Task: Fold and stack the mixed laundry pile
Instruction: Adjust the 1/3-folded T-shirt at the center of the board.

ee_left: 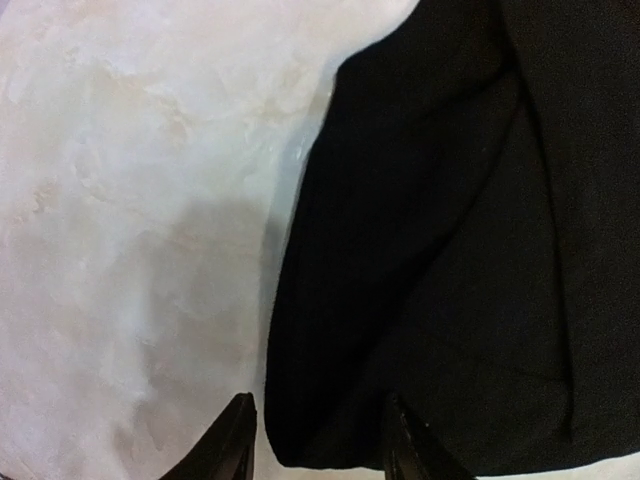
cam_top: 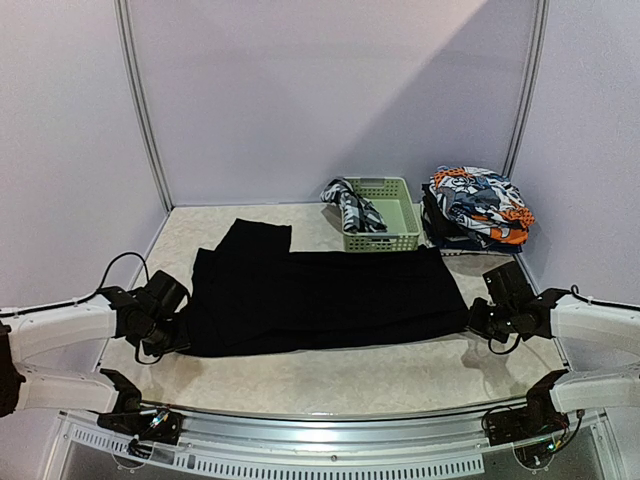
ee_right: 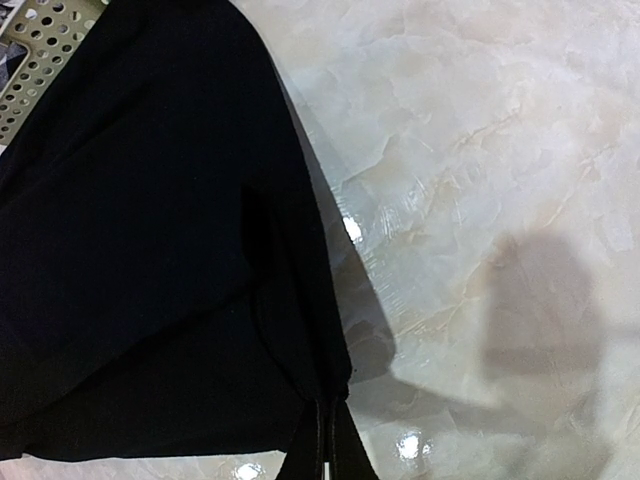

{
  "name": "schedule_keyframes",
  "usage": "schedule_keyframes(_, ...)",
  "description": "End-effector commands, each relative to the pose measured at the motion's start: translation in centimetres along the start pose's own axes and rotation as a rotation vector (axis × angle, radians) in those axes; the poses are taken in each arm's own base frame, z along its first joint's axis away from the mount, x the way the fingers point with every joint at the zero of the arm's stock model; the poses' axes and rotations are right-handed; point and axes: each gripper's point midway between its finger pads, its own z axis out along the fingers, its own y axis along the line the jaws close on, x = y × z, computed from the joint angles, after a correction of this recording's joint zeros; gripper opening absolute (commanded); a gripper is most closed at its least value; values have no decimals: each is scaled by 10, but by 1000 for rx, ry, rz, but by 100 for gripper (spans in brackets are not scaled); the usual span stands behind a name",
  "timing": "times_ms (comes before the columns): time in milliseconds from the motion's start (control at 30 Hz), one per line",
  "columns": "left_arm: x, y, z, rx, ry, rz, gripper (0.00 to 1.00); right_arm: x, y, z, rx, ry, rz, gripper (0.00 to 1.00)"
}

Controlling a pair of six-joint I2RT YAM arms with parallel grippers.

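A large black cloth (cam_top: 320, 290) lies spread flat across the middle of the table. My left gripper (cam_top: 172, 335) is at its near left corner. In the left wrist view the jaws stand apart astride that corner (ee_left: 330, 400), one finger (ee_left: 238, 445) over bare table, the other (ee_left: 402, 445) over the black cloth (ee_left: 450, 250). My right gripper (cam_top: 478, 322) is at the cloth's right edge. In the right wrist view it (ee_right: 328, 445) is shut on a pinched fold of the black cloth (ee_right: 150, 250). A black-and-white checked shirt (cam_top: 350, 205) hangs over the basket's left rim.
A pale green slotted basket (cam_top: 390, 238) stands at the back, right of centre, and its corner (ee_right: 40, 50) shows in the right wrist view. A heap of orange-blue-white printed pieces (cam_top: 480, 205) sits to its right on dark garments. Walls close in the back and sides.
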Motion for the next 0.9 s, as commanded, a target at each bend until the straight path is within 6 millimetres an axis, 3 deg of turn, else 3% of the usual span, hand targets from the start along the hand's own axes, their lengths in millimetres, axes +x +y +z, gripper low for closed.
schedule_keyframes(0, 8, -9, 10, 41, 14, -8, 43, 2, -9, 2, 30, 2, -9, 0)
schedule_keyframes(267, 14, -10, 20, 52, 25, -15, 36, 3, -6, 4, 20, 12, -22, 0)
schedule_keyframes(333, 15, -11, 23, 63, 19, -22, 28, 3, -6, 4, 18, 11, -23, 0)
schedule_keyframes(467, 7, -25, 24, 134, -25, -33, 2, 1, -5, 4, 16, 3, -26, 0)
schedule_keyframes(533, -1, -29, 19, 143, -50, -23, 0, -2, -5, 3, 15, -10, -25, 0)
schedule_keyframes(700, -47, -45, -22, 147, -157, 27, 0, -22, 14, -10, -3, -31, -51, 0)
schedule_keyframes(767, -74, -52, -47, 138, -215, 52, 0, -38, 30, -21, -25, -50, -71, 0)
schedule_keyframes(867, -119, -59, -93, 129, -321, 77, 0, -75, 57, -54, -57, -116, -88, 0)
